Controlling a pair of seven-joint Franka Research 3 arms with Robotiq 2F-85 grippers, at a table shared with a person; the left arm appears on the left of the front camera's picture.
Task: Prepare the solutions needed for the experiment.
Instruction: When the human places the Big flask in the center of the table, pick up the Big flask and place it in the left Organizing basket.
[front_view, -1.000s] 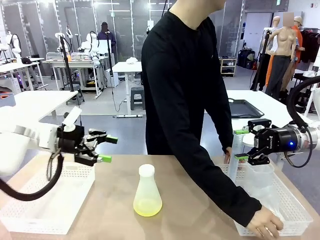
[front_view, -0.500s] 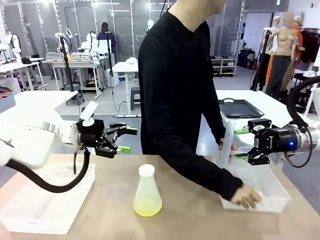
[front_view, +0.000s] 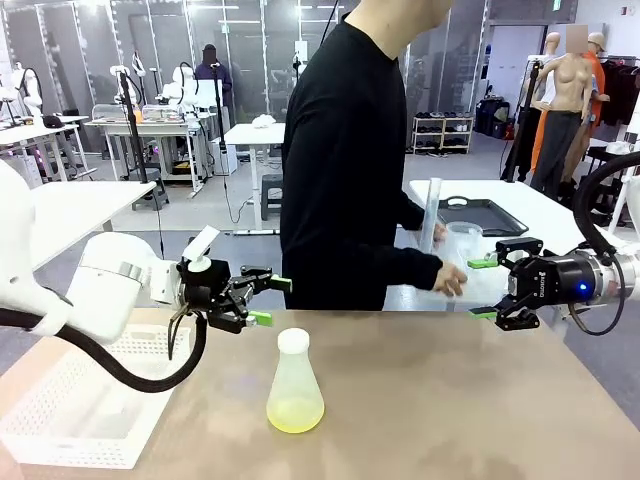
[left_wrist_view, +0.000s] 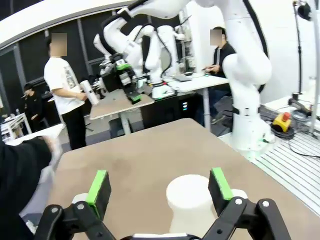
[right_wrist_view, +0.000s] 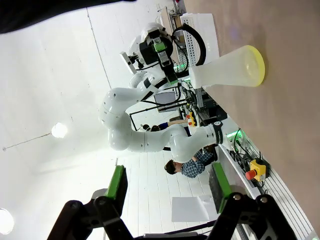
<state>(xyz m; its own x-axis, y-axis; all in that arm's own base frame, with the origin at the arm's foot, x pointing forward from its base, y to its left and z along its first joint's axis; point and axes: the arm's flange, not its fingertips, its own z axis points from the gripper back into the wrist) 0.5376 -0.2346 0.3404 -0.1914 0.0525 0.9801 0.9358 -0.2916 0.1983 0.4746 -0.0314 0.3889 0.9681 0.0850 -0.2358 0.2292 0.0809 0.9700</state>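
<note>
Front view: the conical flask (front_view: 295, 385) stands mid-table, the solutions (front_view: 295, 415) pooled in its base; light, probably slippery. The left gripper (front_view: 268, 301), jaws spread and empty, hovers just left.

Left wrist view: its neck (left_wrist_view: 190, 202), the best hold, sits between the pads.

Right wrist view: right gripper (right_wrist_view: 167, 186), jaws spread, empty, well apart.

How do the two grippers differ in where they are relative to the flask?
The left gripper hangs close above and left of the flask, its open fingers lined up on the flask's neck in the left wrist view. The right gripper is far off at the table's right edge, near the person's hand. Both are open and empty, pointing inward.
</note>
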